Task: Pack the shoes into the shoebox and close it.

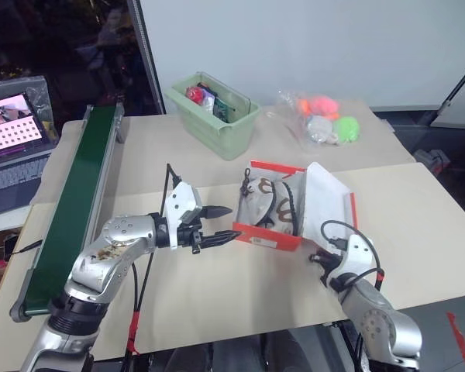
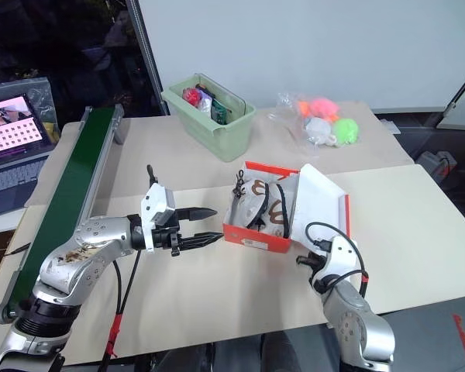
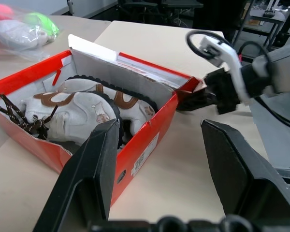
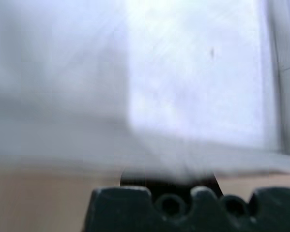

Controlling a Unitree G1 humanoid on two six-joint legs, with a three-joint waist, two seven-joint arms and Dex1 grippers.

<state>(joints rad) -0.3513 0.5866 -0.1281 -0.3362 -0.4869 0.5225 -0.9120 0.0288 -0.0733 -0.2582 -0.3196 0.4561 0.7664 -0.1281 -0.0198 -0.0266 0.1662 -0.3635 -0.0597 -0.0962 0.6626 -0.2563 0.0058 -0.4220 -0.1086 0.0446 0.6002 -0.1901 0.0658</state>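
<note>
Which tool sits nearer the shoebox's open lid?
Right. The right tool is just under the lid at its near corner; the left tool points at the shoebox from the opposite end.

- The shoebox (image 3: 150, 128) is orange-red cardboard, smooth outside, matt white inside.
- The shoes (image 3: 82, 108) look like off-white leather or synthetic with rough woven laces.
- My left tool (image 1: 221, 225) has matt black plastic fingers on a white glossy shell.
- The desk (image 1: 240, 294) is a matt, pale beige sheet.
- The bin (image 1: 217, 128) is smooth pale green plastic.
- The bag (image 1: 322, 116) is clear, crinkled film.
</note>
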